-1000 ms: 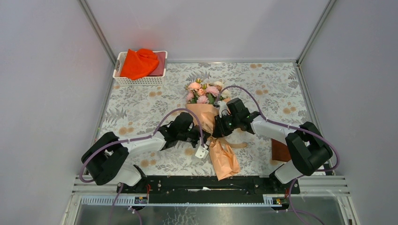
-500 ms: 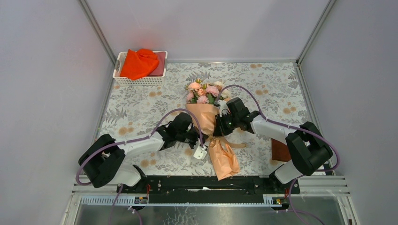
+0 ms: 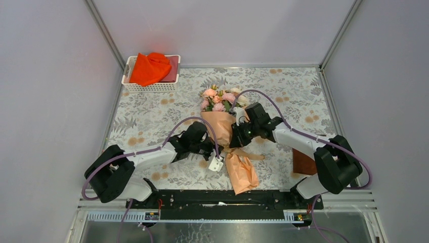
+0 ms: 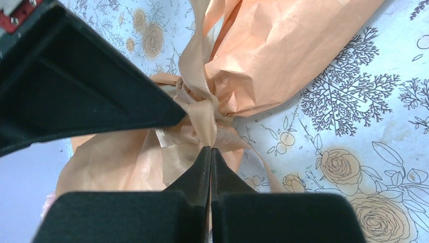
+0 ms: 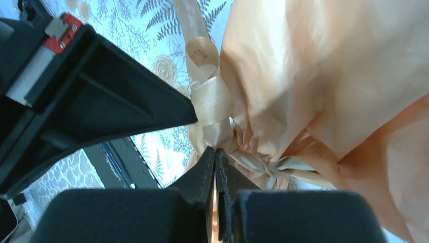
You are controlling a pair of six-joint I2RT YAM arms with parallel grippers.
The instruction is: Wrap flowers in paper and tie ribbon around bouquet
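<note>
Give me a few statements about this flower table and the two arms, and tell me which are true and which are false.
1. The flowers are wrapped in the paper. True.
2. The ribbon lies loose, far from the paper. False: it is wound around the paper's pinched waist.
3. The left gripper and the right gripper each pinch the ribbon. True.
4. The white basket is full of roses. False: it holds an orange-red cloth.
5. The blooms point toward the arm bases. False: they point away from the bases, toward the far wall.
</note>
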